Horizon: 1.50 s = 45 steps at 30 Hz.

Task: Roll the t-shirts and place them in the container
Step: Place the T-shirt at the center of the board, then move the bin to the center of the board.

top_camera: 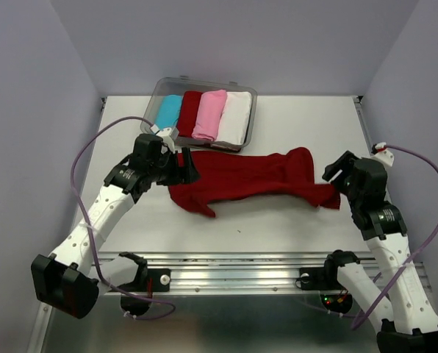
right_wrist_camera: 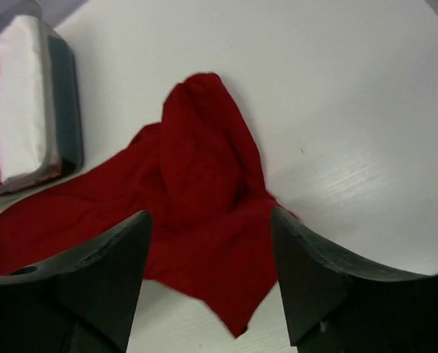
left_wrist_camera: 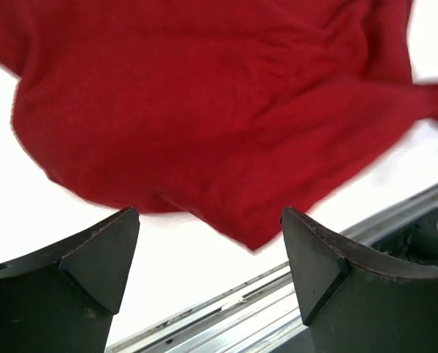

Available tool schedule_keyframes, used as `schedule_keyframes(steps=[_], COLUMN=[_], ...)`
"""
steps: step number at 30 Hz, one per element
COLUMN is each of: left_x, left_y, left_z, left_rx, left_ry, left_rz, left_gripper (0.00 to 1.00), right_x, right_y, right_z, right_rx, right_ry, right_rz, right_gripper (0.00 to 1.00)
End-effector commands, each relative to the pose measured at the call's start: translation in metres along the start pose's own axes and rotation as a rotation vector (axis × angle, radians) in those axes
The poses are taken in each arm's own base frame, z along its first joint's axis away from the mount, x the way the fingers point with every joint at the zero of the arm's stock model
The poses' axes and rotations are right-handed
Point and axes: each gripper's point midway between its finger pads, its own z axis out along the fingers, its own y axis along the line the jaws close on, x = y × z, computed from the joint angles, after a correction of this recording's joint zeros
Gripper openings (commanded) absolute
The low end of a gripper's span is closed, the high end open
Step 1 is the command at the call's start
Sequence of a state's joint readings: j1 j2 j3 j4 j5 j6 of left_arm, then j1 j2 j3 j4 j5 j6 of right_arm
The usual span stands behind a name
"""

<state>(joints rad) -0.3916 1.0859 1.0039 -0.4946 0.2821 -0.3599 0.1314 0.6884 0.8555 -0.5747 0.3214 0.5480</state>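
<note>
My left claw (left_wrist_camera: 208, 243) and right claw (right_wrist_camera: 210, 246) gape wide and empty at either end of the dark red t-shirt (top_camera: 248, 180) bunched mid-frame on the desk (top_camera: 292, 224), so I should flatten it before rolling.

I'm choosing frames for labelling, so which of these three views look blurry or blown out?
Top external view: sharp and evenly lit, only soft shadows around the crumpled dark red cloth t-shirt. Left wrist view: the t-shirt's edges are smeared and the white table is blown out. Right wrist view: crisp, mild sheen on the table at right.
</note>
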Motion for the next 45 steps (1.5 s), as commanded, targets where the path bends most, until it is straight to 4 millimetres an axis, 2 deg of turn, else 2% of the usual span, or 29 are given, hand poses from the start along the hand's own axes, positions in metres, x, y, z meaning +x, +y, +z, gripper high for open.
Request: schedule_keyframes(steps=[1,3,4,6,7,9,10,11,12,13,14,15,18,19,21,22,23,25,26,28,29,31,32,33,34,35,40,43,45], left_x=[-0.039,-0.053,-0.071,-0.089,-0.097,-0.120,-0.119,-0.135,-0.141,-0.141,-0.159,-0.163,-0.194,-0.200,-0.218,-0.218,-0.231,-0.232,-0.240,-0.245,-0.246,-0.244,-0.248,-0.241,-0.247,-0.246,-0.239,-0.229,-0.223], left_y=[0.008,0.010,0.009,0.004,0.002,-0.018,-0.017,-0.025,-0.024,-0.016,-0.013,0.003,0.028,0.052,0.071,0.087,0.104,0.131,0.139,0.168,0.186,0.207,0.211,0.226,0.229,0.233,0.256,0.273,0.281], left_z=[-0.005,-0.006,-0.004,0.000,0.012,0.018,0.038,0.037,0.043,0.060,0.057,0.068,0.064,0.068,0.065,0.074,0.067,0.077,0.074,0.071,0.072,0.083,0.085,0.095,0.098,0.102,0.122,0.129,0.132], left_rx=[-0.101,-0.143,-0.166,-0.165,-0.161,-0.135,-0.154,-0.187,-0.206,-0.240,-0.281,-0.328,-0.409,-0.455,-0.499,-0.530,-0.572,-0.619,-0.631,-0.681,-0.702,-0.724,-0.718,-0.736,-0.736,-0.742,-0.760,-0.776,-0.784], left_ry=[-0.102,-0.117,-0.143,-0.170,-0.169,-0.210,-0.176,-0.217,-0.218,-0.188,-0.231,-0.216,-0.274,-0.269,-0.302,-0.286,-0.314,-0.288,-0.302,-0.309,-0.303,-0.284,-0.287,-0.257,-0.264,-0.253,-0.211,-0.189,-0.173], left_rz=[0.009,0.014,0.027,0.039,0.044,0.082,0.095,0.120,0.125,0.119,0.104,0.078,0.026,-0.004,-0.030,-0.040,-0.060,-0.081,-0.092,-0.132,-0.151,-0.172,-0.174,-0.180,-0.177,-0.178,-0.185,-0.207,-0.215], left_gripper=[0.90,0.88,0.85,0.82,0.81,0.77,0.77,0.77,0.77,0.77,0.76,0.75,0.75,0.75,0.76,0.77,0.79,0.83,0.86,0.91,0.92,0.91,0.89,0.86,0.84,0.81,0.80,0.75,0.66], right_x=[0.022,0.022,0.017,0.014,0.010,0.008,0.007,0.007,0.008,0.008,0.007,0.011,0.018,0.020,0.024,0.027,0.029,0.030,0.032,0.035,0.037,0.038,0.039,0.041,0.042,0.044,0.046,0.047,0.048], right_y=[-0.014,-0.015,-0.011,-0.007,-0.002,0.006,0.008,0.013,0.015,0.019,0.026,0.028,0.035,0.036,0.039,0.041,0.043,0.046,0.047,0.050,0.052,0.056,0.057,0.059,0.060,0.059,0.061,0.060,0.059], right_z=[0.005,0.007,0.009,0.010,0.012,0.014,0.015,0.017,0.018,0.019,0.019,0.023,0.026,0.029,0.031,0.033,0.034,0.036,0.038,0.040,0.042,0.045,0.047,0.050,0.051,0.053,0.056,0.056,0.056], right_rx=[0.064,0.082,0.079,0.069,0.054,0.031,0.024,0.012,0.005,-0.006,-0.032,-0.034,-0.063,-0.065,-0.081,-0.086,-0.098,-0.108,-0.107,-0.122,-0.129,-0.141,-0.143,-0.148,-0.152,-0.150,-0.152,-0.149,-0.149], right_ry=[0.057,0.068,0.068,0.070,0.065,0.071,0.075,0.088,0.096,0.106,0.123,0.145,0.188,0.198,0.213,0.222,0.234,0.243,0.253,0.267,0.281,0.291,0.296,0.305,0.309,0.315,0.326,0.327,0.327], right_rz=[0.049,0.037,0.035,0.032,0.034,0.044,0.044,0.048,0.049,0.048,0.047,0.037,0.028,0.027,0.026,0.026,0.026,0.025,0.024,0.021,0.018,0.016,0.014,0.013,0.011,0.009,0.003,0.004,0.006], right_gripper=[0.74,0.75,0.75,0.76,0.77,0.79,0.82,0.85,0.85,0.85,0.86,0.86,0.88,0.89,0.91,0.91,0.92,0.95,0.96,0.97,0.98,0.98,0.99,0.99,0.99,0.99,0.99,0.99,0.99])
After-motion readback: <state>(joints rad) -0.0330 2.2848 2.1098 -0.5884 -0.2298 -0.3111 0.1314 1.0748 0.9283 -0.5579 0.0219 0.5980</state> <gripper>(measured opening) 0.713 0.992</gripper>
